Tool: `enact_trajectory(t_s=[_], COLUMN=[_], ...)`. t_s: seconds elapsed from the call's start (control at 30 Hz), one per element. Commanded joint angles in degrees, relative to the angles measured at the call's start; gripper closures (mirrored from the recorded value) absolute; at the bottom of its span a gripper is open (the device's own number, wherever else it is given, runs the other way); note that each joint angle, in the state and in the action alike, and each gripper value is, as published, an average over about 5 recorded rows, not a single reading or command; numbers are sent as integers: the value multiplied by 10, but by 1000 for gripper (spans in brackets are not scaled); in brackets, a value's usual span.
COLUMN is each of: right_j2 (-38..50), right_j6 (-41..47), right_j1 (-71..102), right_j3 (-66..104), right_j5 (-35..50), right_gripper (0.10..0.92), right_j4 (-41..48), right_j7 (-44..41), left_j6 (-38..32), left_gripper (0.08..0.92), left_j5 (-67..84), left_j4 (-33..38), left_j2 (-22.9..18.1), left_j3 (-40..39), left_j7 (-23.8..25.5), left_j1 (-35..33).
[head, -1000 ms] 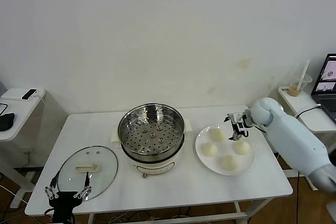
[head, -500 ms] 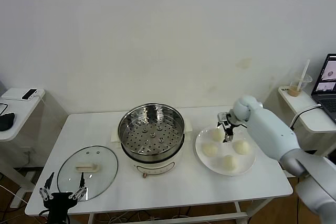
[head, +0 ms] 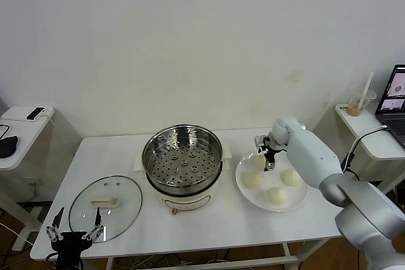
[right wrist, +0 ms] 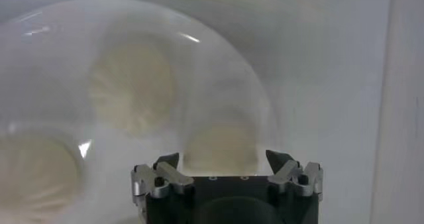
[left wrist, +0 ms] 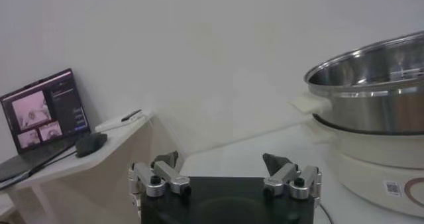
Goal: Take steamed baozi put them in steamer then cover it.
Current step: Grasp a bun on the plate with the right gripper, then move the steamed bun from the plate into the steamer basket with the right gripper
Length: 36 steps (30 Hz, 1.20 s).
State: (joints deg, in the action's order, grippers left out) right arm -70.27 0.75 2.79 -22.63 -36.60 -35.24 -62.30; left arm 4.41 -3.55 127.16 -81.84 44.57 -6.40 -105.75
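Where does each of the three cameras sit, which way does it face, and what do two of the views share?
Head view: on the robot's head, looking forward and down at the table; shows the right arm reaching to the plate and the left gripper at the near table edge.
Left wrist view: on the left wrist, low beside the table, facing the back wall, with the steamer at the right edge; its own fingers show.
Right wrist view: above the plate, facing a steamed baozi; right gripper.
Shared: head and left wrist views both show the steamer.

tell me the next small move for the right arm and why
Probably close the right gripper on the baozi sitting between its spread fingers, then lift. It is down at the plate, the steamer holds no buns, and the cover lies aside by the idle left gripper.
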Motion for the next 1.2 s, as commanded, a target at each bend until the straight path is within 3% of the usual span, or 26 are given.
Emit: enact_trajectory(t_s=[0.03, 0.4, 0.67, 1.0, 1.2], right_j2=[-13, 9, 72, 187, 200], right_j6=[1, 1, 14, 40, 46], right_j1=[-3, -5, -21, -125, -217], right_j3=[0, -12, -51, -162, -229], right_j5=[-10, 13, 79, 244, 321], right_gripper=[334, 484, 475, 469, 469], right_j4=[22, -9, -98, -279, -324], right_j7=[2, -19, -26, -28, -30], left_j6=[0, 0, 1, 2, 1], left_gripper=[177, 177, 177, 177, 177], left_j5=[0, 0, 0, 7, 10], left_j4=[-1, -1, -7, -15, -17], left_j2=[0, 0, 3, 6, 12], left_j3=[1, 1, -3, -18, -18], left_j7=[0, -1, -1, -4, -2], left_j1=[0, -1, 1, 7, 6])
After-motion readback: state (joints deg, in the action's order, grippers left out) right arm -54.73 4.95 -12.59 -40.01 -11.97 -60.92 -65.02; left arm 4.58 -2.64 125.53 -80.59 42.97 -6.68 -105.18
